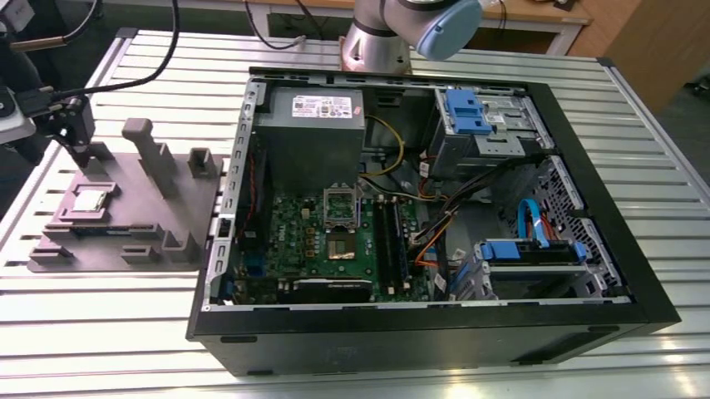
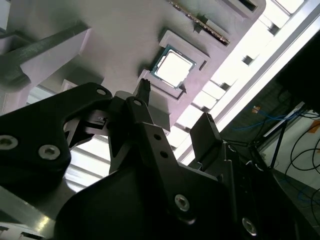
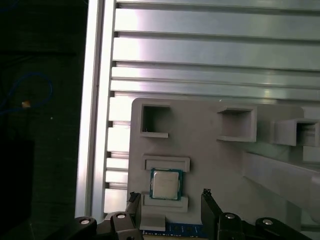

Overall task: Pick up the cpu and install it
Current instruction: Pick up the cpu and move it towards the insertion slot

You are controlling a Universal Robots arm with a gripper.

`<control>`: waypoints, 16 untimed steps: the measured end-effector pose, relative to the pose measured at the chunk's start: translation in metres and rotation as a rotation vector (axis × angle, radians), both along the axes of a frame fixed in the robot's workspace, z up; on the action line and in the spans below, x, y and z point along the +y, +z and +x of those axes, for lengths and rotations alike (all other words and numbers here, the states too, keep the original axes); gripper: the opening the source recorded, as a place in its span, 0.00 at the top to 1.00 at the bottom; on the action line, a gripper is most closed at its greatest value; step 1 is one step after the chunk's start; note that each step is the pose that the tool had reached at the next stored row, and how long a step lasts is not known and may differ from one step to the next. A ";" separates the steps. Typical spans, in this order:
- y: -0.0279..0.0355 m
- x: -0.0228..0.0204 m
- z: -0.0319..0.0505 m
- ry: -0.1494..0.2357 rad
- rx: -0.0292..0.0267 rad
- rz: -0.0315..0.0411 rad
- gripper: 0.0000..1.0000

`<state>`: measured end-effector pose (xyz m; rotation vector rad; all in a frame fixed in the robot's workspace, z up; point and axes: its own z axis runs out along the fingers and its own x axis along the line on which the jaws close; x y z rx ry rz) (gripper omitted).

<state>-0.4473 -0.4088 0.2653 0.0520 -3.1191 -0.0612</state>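
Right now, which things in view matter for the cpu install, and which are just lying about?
For the job:
cpu, seated in the grey tray
gripper, open, over the tray
motherboard inside the case

Lying about:
memory stick
power supply box
blue drive bays
cables

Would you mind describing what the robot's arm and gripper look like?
The arm is a silver-grey metal tube with a pale blue cap on its joint. The gripper is matte black, with angular plates fastened by silver screws and narrow black fingers.
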 end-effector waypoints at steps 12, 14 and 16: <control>-0.0105 -0.0032 0.0000 -0.021 -0.0001 0.0000 0.41; -0.0105 -0.0032 0.0000 -0.021 0.0000 -0.0001 0.41; -0.0105 -0.0033 0.0000 -0.021 0.0000 0.0000 0.41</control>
